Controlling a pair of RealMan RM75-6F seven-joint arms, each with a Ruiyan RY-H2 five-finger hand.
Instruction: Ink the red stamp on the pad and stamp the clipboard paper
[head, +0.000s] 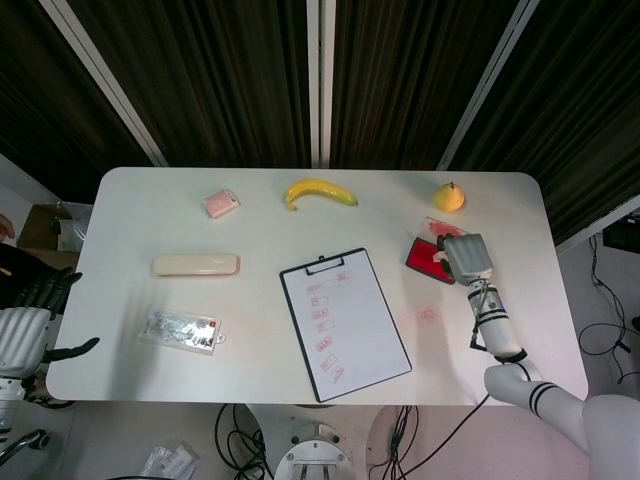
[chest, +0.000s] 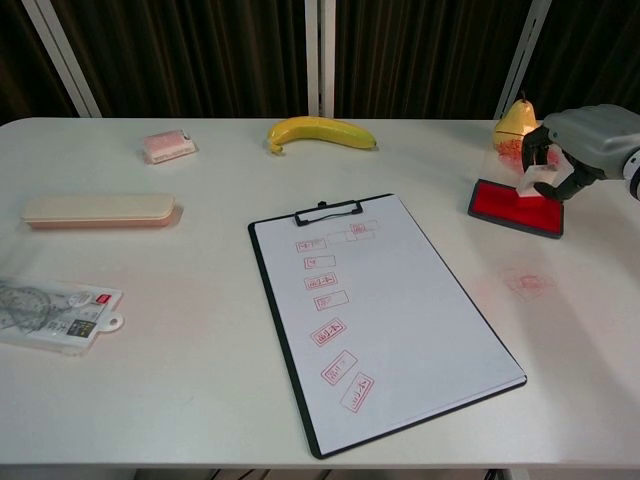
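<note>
Nearest to the robot, the black clipboard with white paper (chest: 385, 315) lies flat on the white worktop (chest: 180, 400), to the left of the right hand and closer to the robot; red stamp marks run in a column down the left part of the paper. Left of the clipboard, at the near left edge, lies a clear plastic packet with a red label (chest: 50, 312), and behind it a long cream plastic case (chest: 98, 210). A faint red smear (chest: 527, 283) marks the worktop just in front of the right hand.

The right hand (chest: 580, 140) has its fingers curled around the red stamp with a white body (chest: 535, 180) and holds it over the red ink pad in a black tray (chest: 515, 207); the lower end of the stamp is at the pad surface, but I cannot tell if it touches.

The left hand (head: 28, 322) hangs beside the left edge of the worktop, with fingers spread and nothing in them.

Behind the right hand stands a yellow pear (chest: 516, 122). Far to the left of it lie a yellow banana (chest: 320, 132) and a small pink packet (chest: 166, 146).
</note>
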